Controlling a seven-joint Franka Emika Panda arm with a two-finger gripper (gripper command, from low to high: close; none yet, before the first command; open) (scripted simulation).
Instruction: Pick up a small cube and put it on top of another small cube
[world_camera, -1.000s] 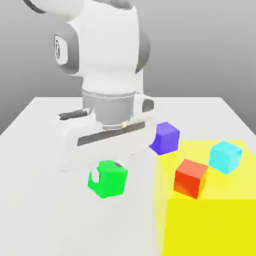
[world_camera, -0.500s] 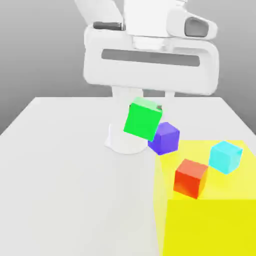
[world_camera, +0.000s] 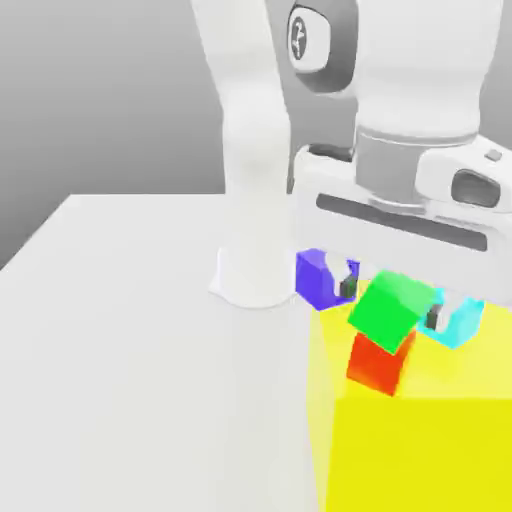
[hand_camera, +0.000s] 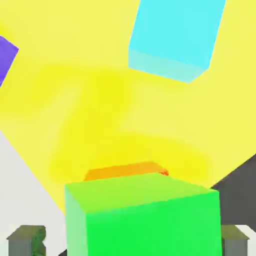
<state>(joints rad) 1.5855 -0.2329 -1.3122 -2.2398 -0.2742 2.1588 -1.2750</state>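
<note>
Reading the exterior view from its left: the pale surface (world_camera: 110, 340) lies bare of cubes as far as the arm's round base, and just beyond the base sits the purple-blue cube (world_camera: 314, 278) at the far corner of the big yellow block (world_camera: 420, 440). Next comes the tool (world_camera: 392, 302), pointing down over the block with its fingers spread; the dark pads (world_camera: 347, 287) stand a little clear of the green faces on either side, so nothing is being pinched. Between them the small cube (world_camera: 390, 310) rests tilted on the red-orange cube (world_camera: 378, 364), which stands on the yellow block's top. Furthest toward the exterior view's right is the cyan cube (world_camera: 460, 322), partly behind a finger.

The step in hand looks like the release and retreat. To do it well, the tool should lift straight up, without any sideways drift, because the green cube sits askew (one corner visibly higher than the other) and a brush from either pad could tip it off. In the hand view the green cube (hand_camera: 145, 220) covers most of the red-orange cube (hand_camera: 125, 171), which suggests decent overlap, though whether it will settle flat I cannot tell. Keep clear of the cyan cube (hand_camera: 175, 35) on the way out.
</note>
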